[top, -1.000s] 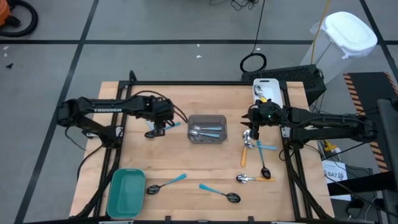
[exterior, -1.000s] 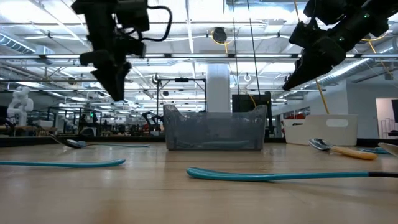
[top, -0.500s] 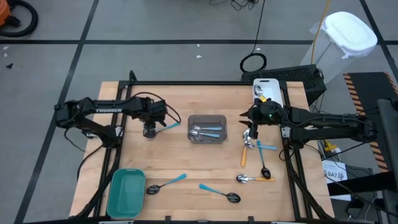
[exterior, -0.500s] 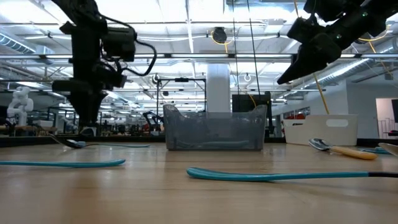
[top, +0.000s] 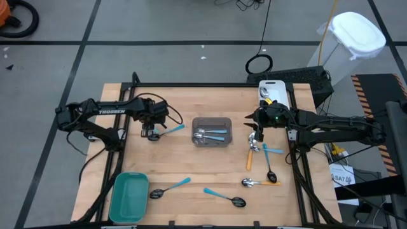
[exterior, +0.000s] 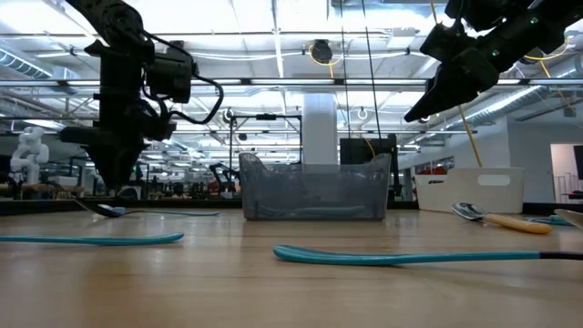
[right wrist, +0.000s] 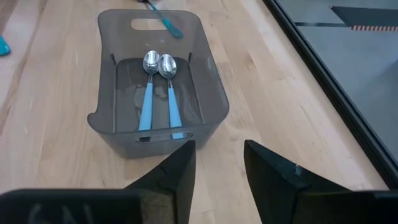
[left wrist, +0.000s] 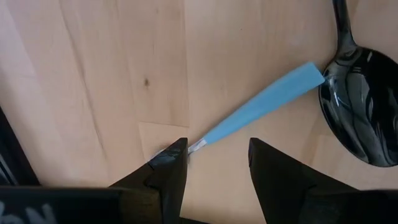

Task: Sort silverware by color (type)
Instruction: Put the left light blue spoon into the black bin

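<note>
My left gripper (top: 151, 133) is low over the table left of the grey bin (top: 212, 119) and is open. Its fingers (left wrist: 168, 163) stand on either side of the narrow end of a blue spoon handle (left wrist: 258, 107) lying flat on the wood. A shiny black spoon bowl (left wrist: 360, 109) lies by that handle's wide end. My right gripper (top: 257, 132) hangs open and empty, well above the table (exterior: 426, 107), right of the bin. Two silver spoons with blue handles (right wrist: 157, 93) lie in the bin.
A green tray (top: 129, 196) sits at the near left corner. Loose spoons lie near the front edge (top: 169, 188) (top: 226, 198) and on the right (top: 261, 183) (top: 270, 169), one with an orange handle (top: 250, 158). A white object (top: 273, 93) stands at the far right.
My left gripper has moved toward the table's left edge and come down from high above the table to just over the blue-handled spoon. The spoon has stayed where it lay.
</note>
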Available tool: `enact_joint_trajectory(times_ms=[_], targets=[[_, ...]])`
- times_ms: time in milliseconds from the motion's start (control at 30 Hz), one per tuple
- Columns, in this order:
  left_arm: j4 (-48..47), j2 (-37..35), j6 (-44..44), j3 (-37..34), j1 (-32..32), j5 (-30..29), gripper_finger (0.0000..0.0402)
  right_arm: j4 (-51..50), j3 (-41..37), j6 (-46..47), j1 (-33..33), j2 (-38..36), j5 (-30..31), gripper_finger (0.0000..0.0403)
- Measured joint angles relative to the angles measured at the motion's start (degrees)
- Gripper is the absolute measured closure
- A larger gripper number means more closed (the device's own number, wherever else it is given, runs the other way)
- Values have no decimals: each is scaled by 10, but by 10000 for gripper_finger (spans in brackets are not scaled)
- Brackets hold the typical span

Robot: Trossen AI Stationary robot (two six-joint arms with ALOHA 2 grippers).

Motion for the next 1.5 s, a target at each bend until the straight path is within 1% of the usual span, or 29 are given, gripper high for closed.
enact_joint_trajectory(times_ms=[267,433,633,800,1000,1133,1333,1500], targets=[[0,0,51,0,1,3,232,-4,0,6,0,0,-1,271],[2,0,53,-1,1,3,232,-6,0,7,0,0,-1,271],[20,0,66,-40,-3,4,232,-5,0,8,0,0,-1,271],[49,0,69,-71,-20,-55,232,-4,0,7,0,0,-1,271],[87,0,96,-80,-30,-67,232,0,0,6,0,0,0,271],[93,0,126,-81,-29,-66,232,0,0,5,0,0,0,271],[93,0,164,-81,-11,-32,232,0,0,5,0,0,0,271],[96,0,179,-81,12,-17,232,0,0,5,0,0,0,271]])
